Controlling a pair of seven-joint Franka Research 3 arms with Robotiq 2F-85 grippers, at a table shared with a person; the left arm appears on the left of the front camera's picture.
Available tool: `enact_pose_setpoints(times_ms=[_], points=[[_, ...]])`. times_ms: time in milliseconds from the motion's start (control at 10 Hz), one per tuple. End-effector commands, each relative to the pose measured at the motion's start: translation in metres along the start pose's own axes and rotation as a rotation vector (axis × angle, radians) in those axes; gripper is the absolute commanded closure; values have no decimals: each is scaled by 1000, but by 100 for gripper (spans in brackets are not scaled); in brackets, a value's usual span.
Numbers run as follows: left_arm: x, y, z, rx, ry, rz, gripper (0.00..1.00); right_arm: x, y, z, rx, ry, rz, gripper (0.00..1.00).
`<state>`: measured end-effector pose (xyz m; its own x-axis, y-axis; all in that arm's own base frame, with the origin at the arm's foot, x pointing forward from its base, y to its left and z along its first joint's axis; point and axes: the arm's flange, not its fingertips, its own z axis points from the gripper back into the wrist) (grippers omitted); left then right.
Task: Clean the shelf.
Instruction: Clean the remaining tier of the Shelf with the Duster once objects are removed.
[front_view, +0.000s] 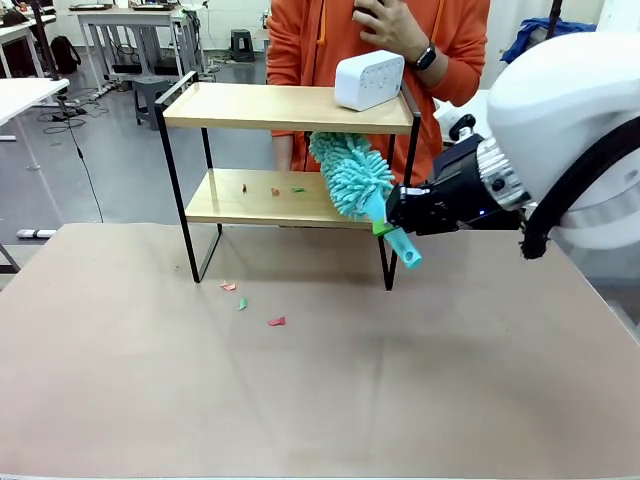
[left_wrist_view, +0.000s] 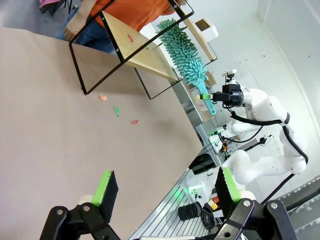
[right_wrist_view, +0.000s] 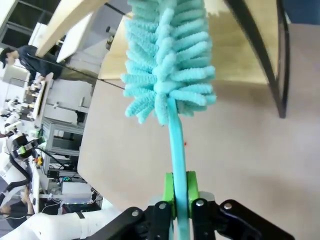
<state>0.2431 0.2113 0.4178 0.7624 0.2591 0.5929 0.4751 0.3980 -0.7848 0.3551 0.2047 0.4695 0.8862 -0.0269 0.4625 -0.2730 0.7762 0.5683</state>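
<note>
The shelf (front_view: 290, 108) stands at the far middle of the table, two light wooden boards in a thin black frame; it also appears tilted in the left wrist view (left_wrist_view: 135, 47). My right gripper (front_view: 392, 222) is shut on the handle of a teal fluffy duster (front_view: 350, 172), whose head rests over the right end of the lower board (front_view: 250, 200). The right wrist view has the duster (right_wrist_view: 167, 60) rising from the closed green pads (right_wrist_view: 169, 192). Small coloured scraps (front_view: 272, 190) lie on the lower board. My left gripper (left_wrist_view: 165, 187) hangs open above the table.
A white box-shaped device (front_view: 368, 80) sits on the top board's right end. A person in an orange top (front_view: 330, 40) stands behind the shelf. Several scraps (front_view: 240, 300) lie on the brown table cover (front_view: 320, 380) in front of the shelf's left leg.
</note>
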Motion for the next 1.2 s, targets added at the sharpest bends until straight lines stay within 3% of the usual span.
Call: enact_pose_setpoints(times_ms=[0, 200, 1100], points=[[-1, -2, -1, -13, -12, -21, 0, -18, 15, -5, -54, 0, -39, 90], [-1, -2, -1, -13, -12, -21, 0, -25, 26, -26, -121, -19, -73, 90], [-1, -2, -1, -13, -12, -21, 0, 0, 94, -99, -135, 130, 31, 90]])
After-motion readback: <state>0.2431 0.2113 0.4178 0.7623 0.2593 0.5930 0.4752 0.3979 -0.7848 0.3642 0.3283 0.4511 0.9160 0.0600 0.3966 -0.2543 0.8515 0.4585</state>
